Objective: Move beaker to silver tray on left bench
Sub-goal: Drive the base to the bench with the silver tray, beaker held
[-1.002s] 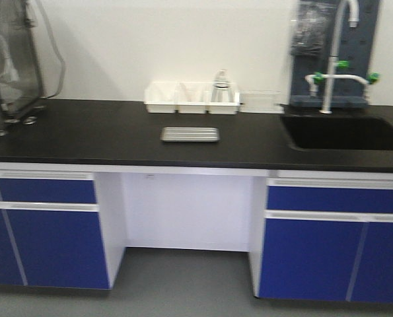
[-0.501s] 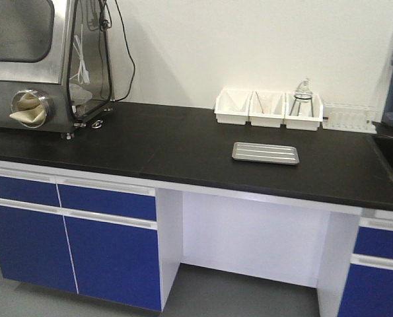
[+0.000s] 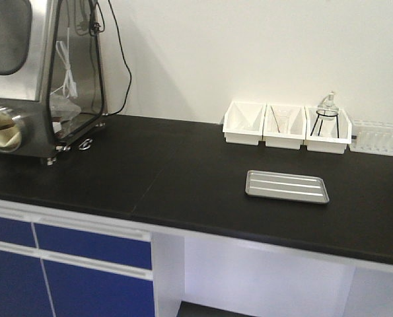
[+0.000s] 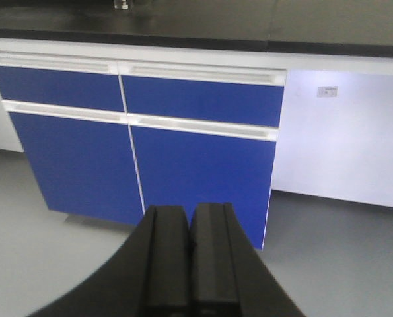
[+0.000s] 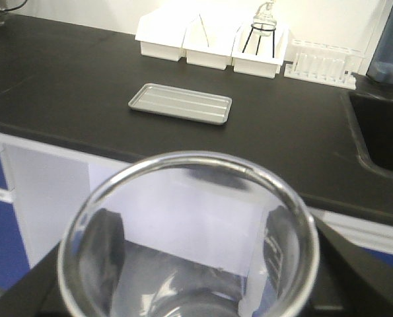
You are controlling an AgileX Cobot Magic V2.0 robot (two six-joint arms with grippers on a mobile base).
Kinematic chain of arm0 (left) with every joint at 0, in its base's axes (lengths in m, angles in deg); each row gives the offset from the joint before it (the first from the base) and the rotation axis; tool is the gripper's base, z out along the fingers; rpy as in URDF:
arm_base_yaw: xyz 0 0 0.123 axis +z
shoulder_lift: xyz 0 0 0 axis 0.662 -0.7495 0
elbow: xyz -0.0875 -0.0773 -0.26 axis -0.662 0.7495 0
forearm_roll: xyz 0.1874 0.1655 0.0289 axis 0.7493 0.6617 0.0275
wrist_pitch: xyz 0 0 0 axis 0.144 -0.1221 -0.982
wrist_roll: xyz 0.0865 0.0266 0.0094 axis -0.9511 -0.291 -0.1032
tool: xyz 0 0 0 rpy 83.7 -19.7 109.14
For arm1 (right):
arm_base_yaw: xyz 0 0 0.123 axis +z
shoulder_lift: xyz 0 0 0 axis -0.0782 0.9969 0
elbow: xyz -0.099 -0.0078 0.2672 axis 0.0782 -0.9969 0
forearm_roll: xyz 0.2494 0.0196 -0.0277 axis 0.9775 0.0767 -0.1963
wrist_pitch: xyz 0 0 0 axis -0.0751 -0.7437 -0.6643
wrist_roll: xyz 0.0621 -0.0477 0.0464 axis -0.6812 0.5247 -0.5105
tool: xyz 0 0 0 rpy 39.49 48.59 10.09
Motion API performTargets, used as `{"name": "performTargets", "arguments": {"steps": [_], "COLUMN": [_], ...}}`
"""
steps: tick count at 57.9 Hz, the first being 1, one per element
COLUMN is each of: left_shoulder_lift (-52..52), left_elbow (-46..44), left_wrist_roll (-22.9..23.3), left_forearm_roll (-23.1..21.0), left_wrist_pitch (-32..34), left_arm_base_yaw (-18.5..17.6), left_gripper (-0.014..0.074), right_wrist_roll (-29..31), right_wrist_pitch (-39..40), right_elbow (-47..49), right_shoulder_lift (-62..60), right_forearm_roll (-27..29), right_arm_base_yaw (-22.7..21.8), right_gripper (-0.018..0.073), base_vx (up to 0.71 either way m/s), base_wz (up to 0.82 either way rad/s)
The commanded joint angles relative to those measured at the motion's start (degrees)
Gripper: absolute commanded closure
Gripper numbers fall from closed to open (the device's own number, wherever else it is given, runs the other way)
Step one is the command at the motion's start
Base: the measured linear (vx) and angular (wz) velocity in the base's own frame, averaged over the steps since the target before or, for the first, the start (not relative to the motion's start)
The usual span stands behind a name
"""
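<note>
we're looking straight down the mouth of the beaker (image 5: pixel 186 198) in the right wrist view: empty, clear glass, round rim up. the right gripper (image 5: pixel 191 264) is pinching it by the walls, with a dark finger on each flank. it hangs out in front of the left bench (image 5: pixel 64 79), short of the edge as far as we can tell and not yet over the black top. the silver tray (image 5: pixel 180 103) lies flat ahead, apart from the white bins (image 5: pixel 209 46) at the wall and the sink (image 5: pixel 381 132) off to the side. the left gripper (image 4: pixel 191 231) is pressed together on nothing and points at the blue cabinet doors (image 4: pixel 196 165).

on handling, we judge it light, rigid, thin-walled and slick. it could slide or twist between the pads, and too hard a squeeze could crack it. a side grip below the rim looks like the right hold, since the rim itself is the weak spot. glass on metal wants a gentle, level set-down, with the base flat inside the low rim before the fingers let go.
</note>
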Motion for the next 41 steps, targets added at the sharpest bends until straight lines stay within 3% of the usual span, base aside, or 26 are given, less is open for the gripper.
{"name": "performTargets", "arguments": {"steps": [1, 41], "left_shoulder_lift": [0.82, 0.82], "left_elbow": [1.51, 1.51], "left_wrist_roll": [0.23, 0.23], "left_forearm_roll": [-0.1, -0.1], "left_wrist_pitch": [4.44, 4.44], "left_arm_base_yaw": [-0.18, -0.18], "left_gripper": [0.0594, 0.0594], "right_wrist_roll": [0.44, 0.44], "right_wrist_pitch": [4.0, 4.0], "right_elbow": [1.58, 1.58], "right_shoulder_lift": [0.34, 0.34], "right_forearm_roll": [-2.16, -2.16], "right_arm_base_yaw": [-0.13, -0.13], "right_gripper": [0.0562, 0.0562], "base_vx": [0.49, 0.48], "base_wz": [-0.08, -0.2]}}
